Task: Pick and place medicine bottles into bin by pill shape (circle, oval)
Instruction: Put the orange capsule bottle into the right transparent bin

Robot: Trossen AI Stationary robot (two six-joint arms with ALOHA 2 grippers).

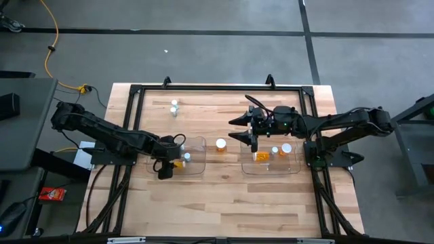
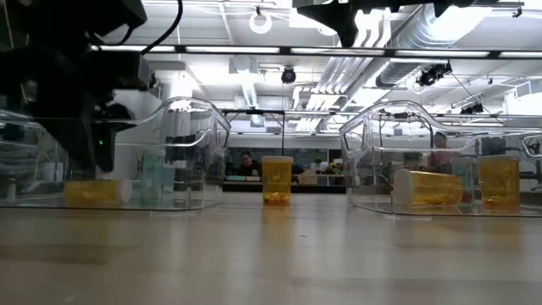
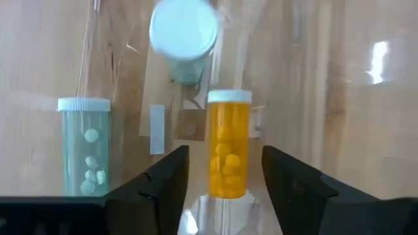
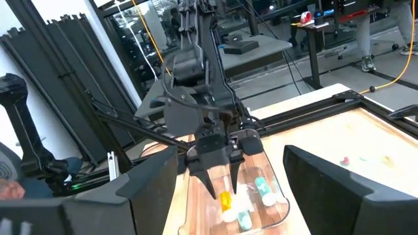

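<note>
The left gripper [image 1: 165,171] hung low over the left bin [image 1: 196,141], a clear plastic tub near the middle of the table [image 1: 224,196], at the bin's near-left part. In the left wrist view its two fingers [image 3: 163,189] stood spread, with an amber bottle [image 3: 228,145] lying on its side on the bin floor between them; a gap showed on each side of the bottle, so nothing was pinched. Beside it in the same bin lay a pale teal bottle [image 3: 85,147] with small white pills inside, and a third bottle [image 3: 183,32] stood with its white cap toward the camera. The right gripper [image 1: 243,129] hovered well above the table, off the left edge of the right bin [image 1: 296,166], with its fingers spread wide and empty. That clear bin held an amber bottle on its side [image 2: 428,188] and an upright amber one [image 2: 499,180]; in the high view a further white-capped bottle [image 1: 274,151] seemed to sit there too, though it was too small to be sure of its colour. One amber bottle [image 1: 221,145] stood upright on the bare wood between the two bins, and two small white-capped bottles [image 1: 174,107] stood close together near the table's far edge, towards its left corner.
</note>
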